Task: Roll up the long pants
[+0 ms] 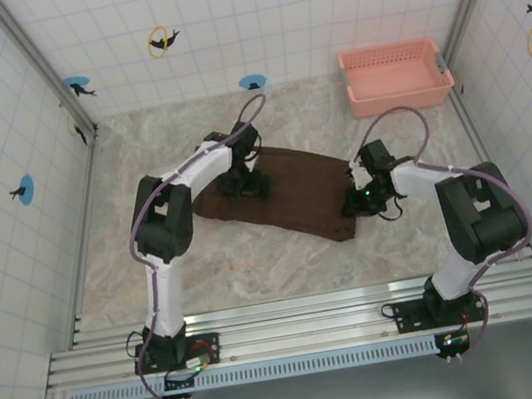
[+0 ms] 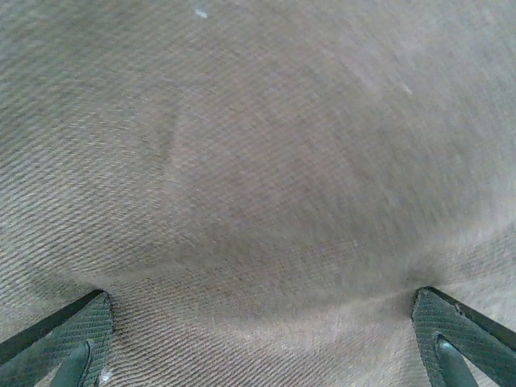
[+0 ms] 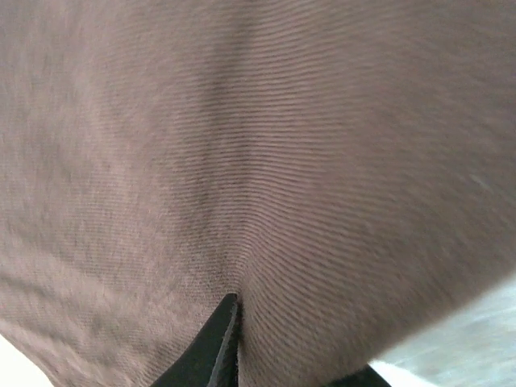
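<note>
Left hand (image 2: 260,295) — spread wide — presses the long pants (image 2: 266,145).

Top view bright, even; wrist views dimmer, long pants (image 2: 258,161) weave blurred.

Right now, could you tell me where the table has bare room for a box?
Bare table lies between the long pants and the near rail, and by the left wall. Crowded middle: left gripper and right gripper on the pants; pink basket far right.

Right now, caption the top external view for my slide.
Left gripper and right gripper rest toward opposite ends of the long pants spread on the table; pink basket behind.
</note>
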